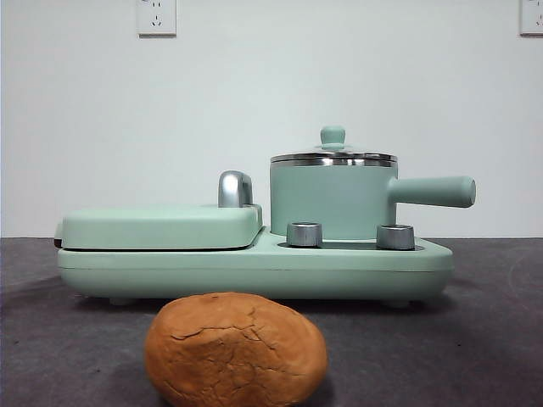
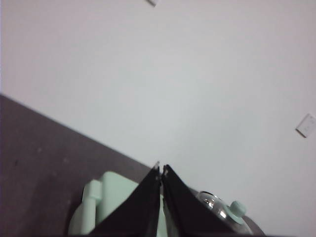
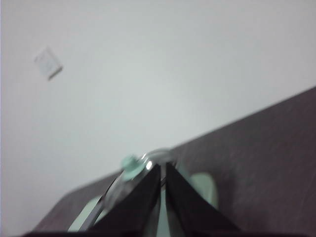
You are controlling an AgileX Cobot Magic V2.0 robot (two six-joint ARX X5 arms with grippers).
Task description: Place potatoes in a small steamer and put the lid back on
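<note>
The potato [image 1: 236,349], a large cracked orange-brown lump, lies on the dark table at the front, in front of the appliance. The small steamer [image 1: 333,200] stands on the right half of the mint-green base, its straight handle [image 1: 433,191] pointing right. The lid [image 1: 333,155] sits on the steamer, its green knob [image 1: 333,135] on top. Neither gripper shows in the front view. My left gripper [image 2: 161,169] is shut and empty, high above the appliance; the lid knob [image 2: 237,208] shows beside it. My right gripper [image 3: 162,167] is shut and empty, also above the steamer lid [image 3: 131,168].
The flat mint-green griddle cover [image 1: 161,225] with a chrome handle [image 1: 235,188] takes the left half of the base [image 1: 254,267]. Two steel dials [image 1: 305,234] stand in front of the steamer. A white wall with sockets [image 1: 156,16] is behind.
</note>
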